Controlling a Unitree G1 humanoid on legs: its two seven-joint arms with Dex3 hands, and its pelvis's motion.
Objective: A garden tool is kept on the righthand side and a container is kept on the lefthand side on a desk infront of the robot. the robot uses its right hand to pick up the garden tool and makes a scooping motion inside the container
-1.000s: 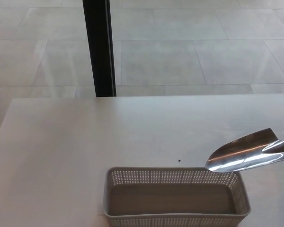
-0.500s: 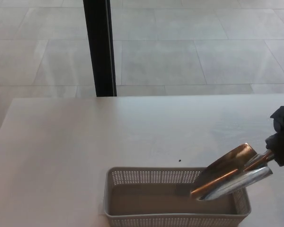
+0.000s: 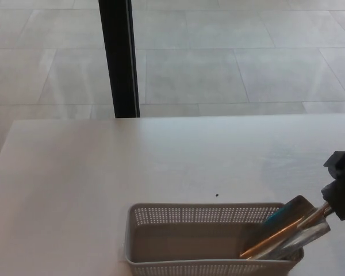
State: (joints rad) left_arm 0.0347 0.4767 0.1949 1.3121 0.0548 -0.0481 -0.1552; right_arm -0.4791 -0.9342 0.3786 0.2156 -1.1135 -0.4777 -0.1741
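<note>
A grey perforated plastic basket (image 3: 161, 253) stands at the near edge of the white desk (image 3: 103, 167). A shiny metal trowel (image 3: 284, 233) leans blade-down into the basket's right end, its tip low inside and tilted on edge. My right hand (image 3: 342, 187) comes in at the right edge, black, shut on the trowel's handle just outside the basket's right rim. My left hand does not show.
A black vertical post (image 3: 119, 57) rises behind the desk's far edge, with a tiled floor (image 3: 230, 52) beyond. A tiny dark speck (image 3: 217, 194) lies on the desk behind the basket.
The trowel has swung from above the basket's right rear corner down into its right end, blade turning steeper. My right hand has come into view at the right edge.
</note>
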